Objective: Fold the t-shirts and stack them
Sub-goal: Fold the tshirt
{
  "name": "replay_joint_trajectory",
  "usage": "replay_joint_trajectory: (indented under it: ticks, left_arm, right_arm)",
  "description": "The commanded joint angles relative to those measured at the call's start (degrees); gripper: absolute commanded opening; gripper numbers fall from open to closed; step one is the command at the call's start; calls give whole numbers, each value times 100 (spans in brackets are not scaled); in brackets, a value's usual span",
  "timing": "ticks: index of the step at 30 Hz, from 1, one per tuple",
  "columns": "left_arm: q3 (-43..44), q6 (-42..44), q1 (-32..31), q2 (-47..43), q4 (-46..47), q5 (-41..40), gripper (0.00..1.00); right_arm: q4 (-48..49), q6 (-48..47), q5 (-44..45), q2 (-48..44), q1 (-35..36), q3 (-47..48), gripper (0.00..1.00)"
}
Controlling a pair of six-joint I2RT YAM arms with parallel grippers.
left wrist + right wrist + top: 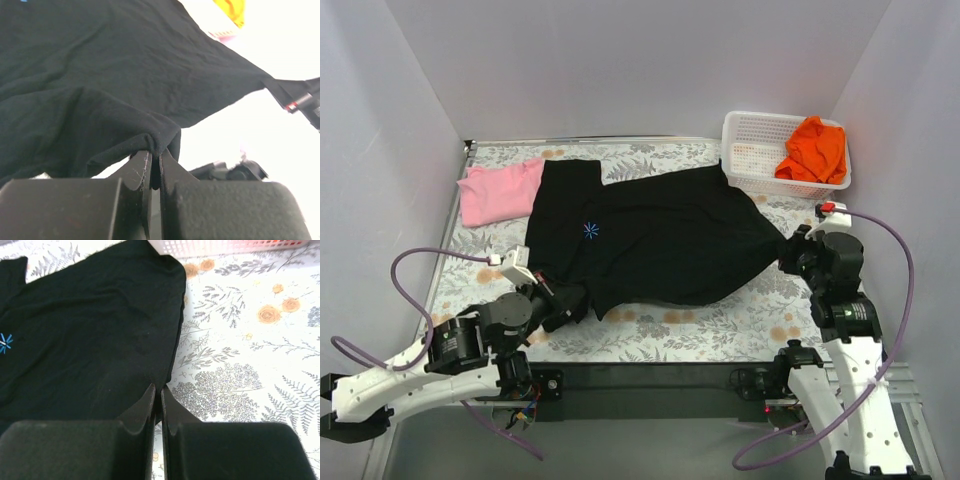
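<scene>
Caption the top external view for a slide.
The left pincer and right pincer grip opposite ends of the black tee; pink tee at far left, orange tee in the basket.

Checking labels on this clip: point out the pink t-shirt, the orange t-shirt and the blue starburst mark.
pink t-shirt (pixel 498 193), top external view, middle of its cloth.
orange t-shirt (pixel 813 148), top external view, centre of the bunched cloth.
blue starburst mark (pixel 591 230), top external view, centre of the print on the black t-shirt (pixel 670 240).

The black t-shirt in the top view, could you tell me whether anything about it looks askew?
Yes: the black t-shirt lies skewed, pinched at opposite ends by the left gripper and right gripper, one sleeve touching the pink t-shirt.
</scene>
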Motion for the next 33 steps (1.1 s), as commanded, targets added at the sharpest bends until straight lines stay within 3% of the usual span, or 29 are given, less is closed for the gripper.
replay_joint_trajectory:
  ticks: [1,8,14,25,33]
  left_arm:
    - [141,344,32,-192,155,451,0]
    - [53,318,24,-272,-82,636,0]
    - [-141,292,24,-254,454,847,0]
    - [44,-16,24,-62,-451,-962,0]
    - [-210,72,32,747,31,-700,0]
  right_arm:
    - [-357,53,173,-321,10,389,1]
    - [-744,44,322,-585,10,565,1]
    - [-753,-8,375,-533,10,539,1]
    - [-420,-123,569,-164,18,135,1]
    - [28,-88,603,179,10,-286,1]
